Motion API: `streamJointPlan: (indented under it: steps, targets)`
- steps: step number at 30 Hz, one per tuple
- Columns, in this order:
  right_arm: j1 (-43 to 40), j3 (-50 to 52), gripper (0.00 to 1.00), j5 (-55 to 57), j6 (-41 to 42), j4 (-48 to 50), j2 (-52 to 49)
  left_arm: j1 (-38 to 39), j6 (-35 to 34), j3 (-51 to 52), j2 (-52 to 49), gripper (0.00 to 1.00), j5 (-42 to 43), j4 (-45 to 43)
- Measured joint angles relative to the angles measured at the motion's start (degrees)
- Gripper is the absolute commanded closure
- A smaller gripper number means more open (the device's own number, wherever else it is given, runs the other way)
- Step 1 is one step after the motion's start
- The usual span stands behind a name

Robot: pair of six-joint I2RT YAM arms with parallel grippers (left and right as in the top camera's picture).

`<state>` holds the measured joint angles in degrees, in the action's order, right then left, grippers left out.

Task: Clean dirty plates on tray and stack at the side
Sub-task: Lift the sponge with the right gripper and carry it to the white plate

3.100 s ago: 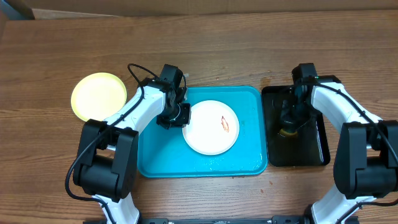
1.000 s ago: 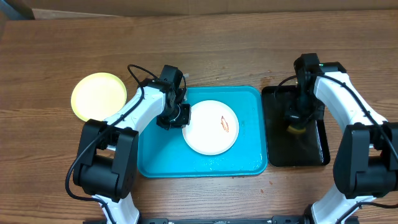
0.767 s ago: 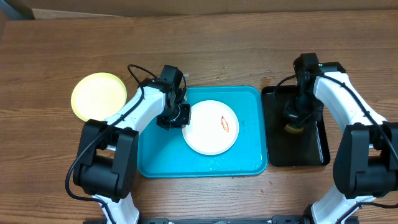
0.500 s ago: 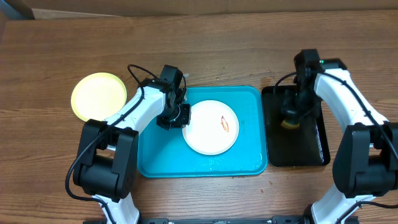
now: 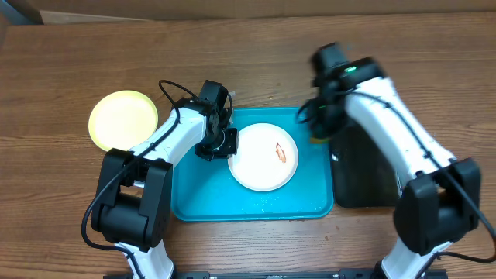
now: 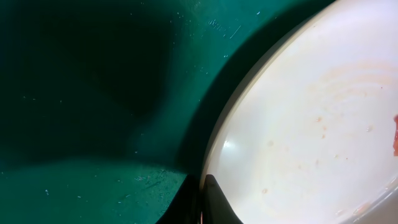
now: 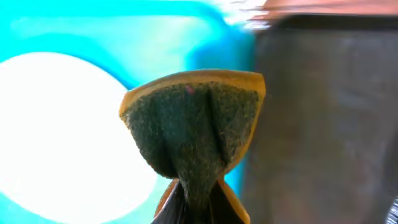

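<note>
A white plate (image 5: 262, 159) with a small orange-red smear (image 5: 280, 153) lies in the turquoise tray (image 5: 201, 198). My left gripper (image 5: 220, 145) is shut on that plate's left rim; in the left wrist view its dark fingertips (image 6: 211, 202) pinch the plate (image 6: 311, 124) edge over the tray (image 6: 93, 93). A pale yellow plate (image 5: 122, 120) rests on the table to the left of the tray. My right gripper (image 5: 319, 130) hangs over the tray's right rim, shut on a folded yellow-and-green sponge (image 7: 193, 124), beside the plate (image 7: 62, 137).
A narrower black tray (image 5: 372, 174) sits right of the turquoise one, partly under my right arm; it fills the right side of the right wrist view (image 7: 323, 112). Bare wooden table surrounds both trays.
My right arm has swung left from the black tray, carrying the sponge to the turquoise tray's right edge. The left gripper and both plates have stayed where they were.
</note>
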<state>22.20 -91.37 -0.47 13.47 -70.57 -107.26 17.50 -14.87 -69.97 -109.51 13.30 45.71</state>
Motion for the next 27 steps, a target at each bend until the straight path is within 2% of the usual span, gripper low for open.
streamJointPlan:
  steps: [5, 12, 19, 27]
  targets:
    - [9.0, 1.2, 0.96, 4.2, 0.0, 3.2, 0.0, 0.0, 0.0, 0.0, 0.0, 0.96, 0.0, 0.0]
    - [17.6, 9.1, 0.96, 13.7, 1.2, 11.9, 0.0, 0.0, -0.2, 0.0, 0.0, 0.96, 0.0, 0.0]
    - [18.7, 15.4, 0.96, 21.3, 4.8, 18.0, 0.0, 0.0, -0.2, 0.0, 0.0, 0.96, 0.0, 0.0]
    - [18.7, 19.2, 0.96, 22.5, 6.4, 23.3, 0.0, 0.0, -0.2, 0.0, 0.0, 0.96, 0.0, 0.0]
